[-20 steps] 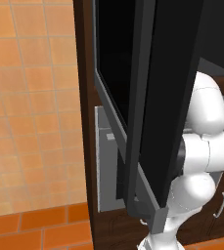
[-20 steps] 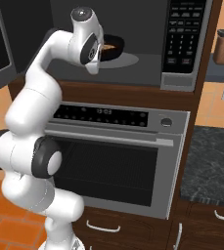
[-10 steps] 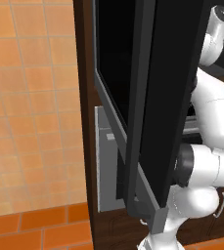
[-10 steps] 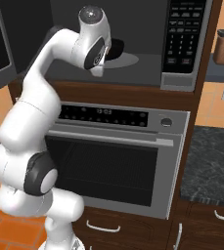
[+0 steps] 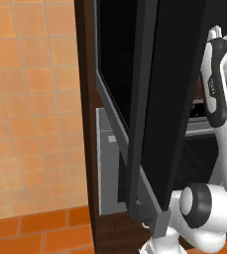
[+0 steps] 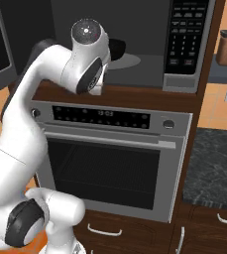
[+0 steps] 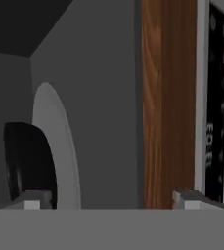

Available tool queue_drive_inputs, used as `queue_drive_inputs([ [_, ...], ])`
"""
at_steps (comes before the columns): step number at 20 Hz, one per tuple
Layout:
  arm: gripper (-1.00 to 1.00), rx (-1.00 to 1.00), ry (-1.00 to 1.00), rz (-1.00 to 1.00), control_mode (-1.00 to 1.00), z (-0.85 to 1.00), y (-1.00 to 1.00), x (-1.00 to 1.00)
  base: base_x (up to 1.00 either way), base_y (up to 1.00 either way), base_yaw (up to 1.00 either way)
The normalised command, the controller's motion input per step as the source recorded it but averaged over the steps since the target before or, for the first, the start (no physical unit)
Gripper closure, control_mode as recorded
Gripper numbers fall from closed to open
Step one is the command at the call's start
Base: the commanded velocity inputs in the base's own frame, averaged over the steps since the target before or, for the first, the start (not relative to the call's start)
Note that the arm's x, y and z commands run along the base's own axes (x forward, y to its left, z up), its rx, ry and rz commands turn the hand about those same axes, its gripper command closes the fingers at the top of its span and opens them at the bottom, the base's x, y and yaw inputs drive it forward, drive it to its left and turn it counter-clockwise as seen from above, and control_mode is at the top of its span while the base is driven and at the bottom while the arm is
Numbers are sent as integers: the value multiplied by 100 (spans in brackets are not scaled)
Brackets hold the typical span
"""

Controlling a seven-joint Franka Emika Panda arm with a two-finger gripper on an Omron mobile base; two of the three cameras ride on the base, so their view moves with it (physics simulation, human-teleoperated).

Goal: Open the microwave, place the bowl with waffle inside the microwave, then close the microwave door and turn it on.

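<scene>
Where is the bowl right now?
The bowl sits on the grey turntable inside the open microwave, just behind the arm's wrist in the right base view, left of the keypad.

Black-glass, grey-edged microwave door (image 5: 159, 99); grey microwave (image 6: 135, 39) cavity, black bowl (image 7: 28, 163); brown wood cabinet (image 7: 165, 97); orange-tiled wall (image 5: 30, 124).

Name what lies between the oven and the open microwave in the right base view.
A strip of brown wood shelf runs between the oven below and the microwave above; the arm's wrist crosses it at the left.
</scene>
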Motion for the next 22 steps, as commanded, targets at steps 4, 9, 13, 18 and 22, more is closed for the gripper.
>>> queue_drive_inputs([
  [4,100,-9,0,7,-100,-48,10,-100,0,0,0],
  [9,100,-16,0,29,-100,-53,63,-95,0,0,0],
  [13,100,-24,3,31,-100,-40,38,-74,0,0,0],
  [18,100,-37,8,29,-100,-51,71,-38,0,0,0],
  [22,100,-36,2,41,-100,-91,89,-16,0,0,0],
])
